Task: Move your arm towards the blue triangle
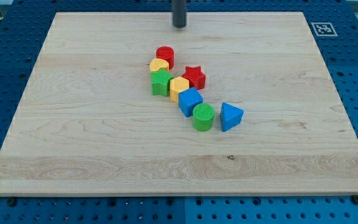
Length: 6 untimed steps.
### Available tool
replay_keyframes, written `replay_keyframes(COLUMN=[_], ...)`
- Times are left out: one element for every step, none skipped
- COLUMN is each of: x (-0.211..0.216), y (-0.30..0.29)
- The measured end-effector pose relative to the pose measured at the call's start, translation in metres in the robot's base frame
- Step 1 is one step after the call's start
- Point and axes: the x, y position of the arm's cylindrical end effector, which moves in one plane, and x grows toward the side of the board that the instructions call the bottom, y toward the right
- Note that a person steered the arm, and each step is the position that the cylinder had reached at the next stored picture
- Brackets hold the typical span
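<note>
Toward the right end of the cluster, the blue triangular block (231,116) is sitting on the wooden board (73,124), just right of the green ribbed cylinder (203,117), with the blue cube (190,101) slightly farther off. My tip (179,25) is hanging at the far edge, well apart from every block; the rod has no fingers. The approach seems barely begun: the next move is calling for travel nearward and rightward, skirting the red star (194,77).

A pale wooden board (92,137) carries eight blocks clustered near centre; the blue triangle (230,116) lies at four o'clock of the cluster, the red cylinder (165,56) at eleven.
</note>
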Motion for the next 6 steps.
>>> replay_keyframes(x=[0.026,0.094,0.177,0.256,0.324,0.362], y=[0.090,0.175,0.223,0.225,0.198,0.162])
